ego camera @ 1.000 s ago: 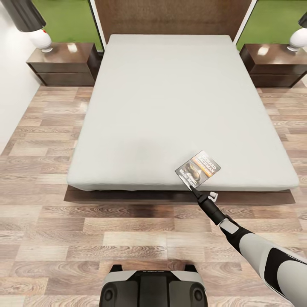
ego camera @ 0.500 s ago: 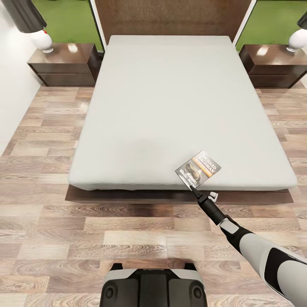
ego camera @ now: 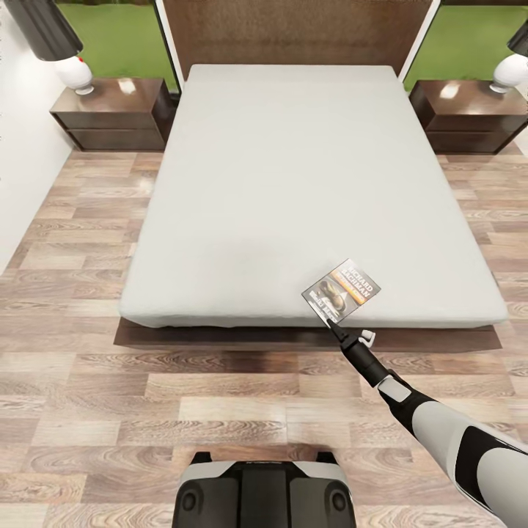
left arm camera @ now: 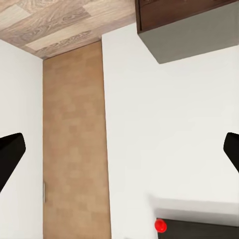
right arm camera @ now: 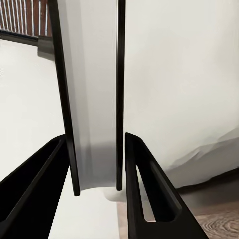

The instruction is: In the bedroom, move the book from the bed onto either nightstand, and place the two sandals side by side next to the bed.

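Head view: the bed (ego camera: 293,183), pale grey mattress on a dark frame, stands with its headboard (ego camera: 293,29) against the far wall. A nightstand (ego camera: 110,114) flanks it on the left and a second nightstand (ego camera: 462,117) on the right, each carrying a white lamp (ego camera: 73,73). Wood-plank floor (ego camera: 147,396) lies open along both sides of the bed and across its foot, between the frame and the robot's base (ego camera: 264,495).

The book (ego camera: 342,288) sits over the mattress's near edge, right of centre, cover up, its long axis running diagonally from near-left to far-right. The right gripper (ego camera: 328,315) reaches in from the lower right and meets the book's near-left corner. Right wrist view: the two dark fingers (right arm camera: 144,199) are closed against the book (right arm camera: 94,99), seen edge-on between them, with the mattress behind. Left wrist view: the left gripper (left arm camera: 119,149) is spread wide, nothing between its tips, facing a white wall (left arm camera: 174,124) and a wooden door (left arm camera: 74,149).
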Controlling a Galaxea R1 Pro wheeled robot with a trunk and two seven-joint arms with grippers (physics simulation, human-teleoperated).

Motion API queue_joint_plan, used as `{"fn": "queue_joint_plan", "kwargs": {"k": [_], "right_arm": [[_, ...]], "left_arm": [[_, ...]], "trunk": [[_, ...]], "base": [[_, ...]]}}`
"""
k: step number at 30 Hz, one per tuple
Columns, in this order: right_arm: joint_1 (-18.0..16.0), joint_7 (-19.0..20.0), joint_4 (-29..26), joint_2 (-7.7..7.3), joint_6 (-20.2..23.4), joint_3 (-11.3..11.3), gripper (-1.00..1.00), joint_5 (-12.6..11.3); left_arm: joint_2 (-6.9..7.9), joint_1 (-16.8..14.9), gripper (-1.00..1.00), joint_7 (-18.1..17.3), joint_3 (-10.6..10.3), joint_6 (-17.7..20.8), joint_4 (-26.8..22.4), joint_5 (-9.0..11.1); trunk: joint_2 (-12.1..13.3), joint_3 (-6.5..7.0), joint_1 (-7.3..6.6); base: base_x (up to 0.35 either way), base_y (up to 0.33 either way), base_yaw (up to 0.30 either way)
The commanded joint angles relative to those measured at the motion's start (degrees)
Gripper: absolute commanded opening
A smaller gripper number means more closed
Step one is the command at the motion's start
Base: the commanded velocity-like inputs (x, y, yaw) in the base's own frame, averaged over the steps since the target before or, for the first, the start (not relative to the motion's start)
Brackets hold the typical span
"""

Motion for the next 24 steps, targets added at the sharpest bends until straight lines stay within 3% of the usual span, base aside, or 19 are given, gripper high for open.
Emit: {"fn": "queue_joint_plan", "kwargs": {"k": [1,24], "right_arm": [[0.00,0.01,0.07,-0.03,-0.10,-0.45,-1.00,0.53],[0.04,-0.05,0.05,0.00,-0.15,-0.42,-1.00,0.60]], "left_arm": [[0.01,0.03,1.00,0.15,-0.48,0.23,-0.11,0.49],[0.08,0.08,1.00,0.21,0.01,0.23,-0.02,0.94]], "trunk": [[-0.08,0.03,0.03],[-0.08,2.08,0.03]], "base": [[0.000,0.000,0.000],[0.000,0.000,0.000]]}}
